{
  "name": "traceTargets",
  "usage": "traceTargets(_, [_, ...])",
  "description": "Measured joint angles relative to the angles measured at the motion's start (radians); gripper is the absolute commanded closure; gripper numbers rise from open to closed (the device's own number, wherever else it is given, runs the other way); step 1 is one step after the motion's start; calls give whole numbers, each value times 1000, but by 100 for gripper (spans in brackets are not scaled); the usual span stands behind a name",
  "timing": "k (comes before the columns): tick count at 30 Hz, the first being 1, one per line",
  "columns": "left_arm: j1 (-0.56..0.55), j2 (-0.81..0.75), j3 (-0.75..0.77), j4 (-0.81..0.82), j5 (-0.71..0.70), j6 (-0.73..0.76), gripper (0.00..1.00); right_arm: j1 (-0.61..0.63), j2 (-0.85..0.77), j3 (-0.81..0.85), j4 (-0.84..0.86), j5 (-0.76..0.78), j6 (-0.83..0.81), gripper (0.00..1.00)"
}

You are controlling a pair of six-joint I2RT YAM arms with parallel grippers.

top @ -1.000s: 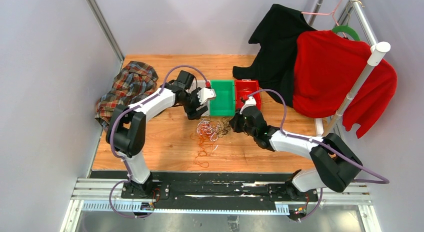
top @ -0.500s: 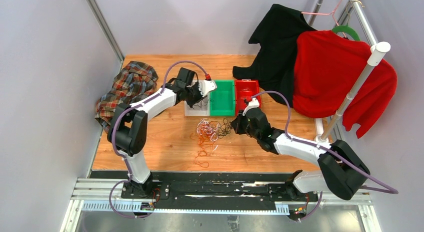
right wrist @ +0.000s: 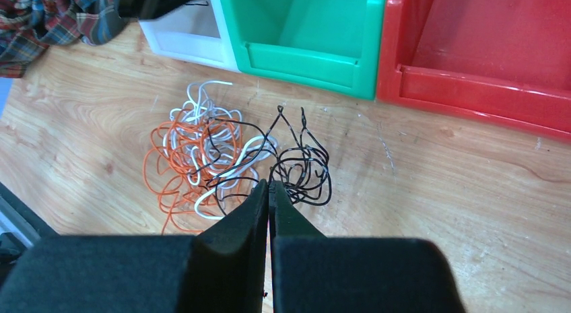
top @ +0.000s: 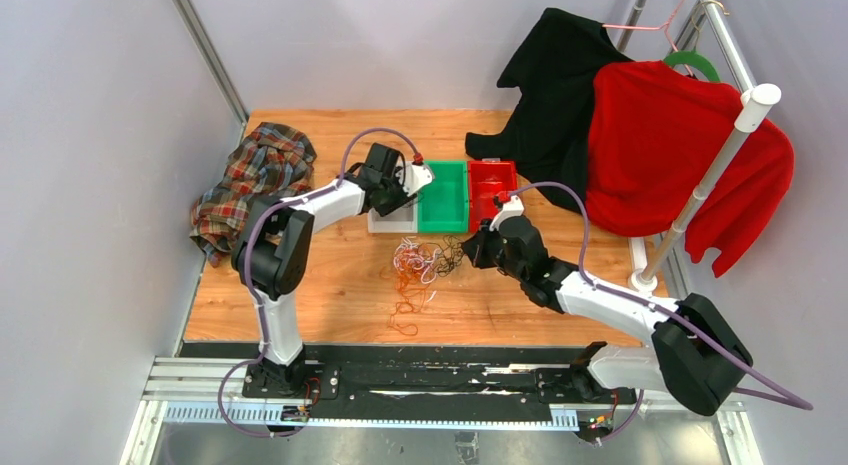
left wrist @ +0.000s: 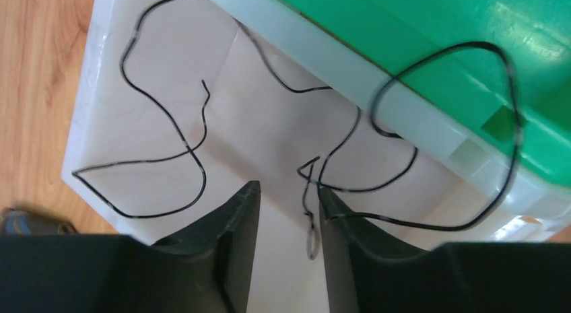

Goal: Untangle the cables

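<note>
Hanging parted over the white bin (left wrist: 256,141), left jaws grip nothing; right jaws sit shut at the tangle (right wrist: 222,158).

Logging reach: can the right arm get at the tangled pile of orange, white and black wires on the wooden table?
Likely yes: the right gripper, fingers shut, sits at the black loops of the pile with nothing between.
</note>
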Motion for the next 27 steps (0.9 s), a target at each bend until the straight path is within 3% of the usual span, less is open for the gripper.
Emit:
traceTargets(3, [-6,-13,0,-21,-11,-14,44,0,-19,0,-3,-3,2,99])
traceTargets(7, [-6,-61,14,-86,3,-36,20,0,-29,0,-5,-6,2,99])
traceTargets(11, [-5,-153,84,-189,61,-65,9,0,-34,0,-5,-16,3,99])
traceTargets(17, [-6,-279,195,-317,262,-138,8,0,-48,4,-5,-38,5,99])
traceTargets(27, [-71,-381,129,-451,659,-212,12,0,-116,43,71,-182,57,99])
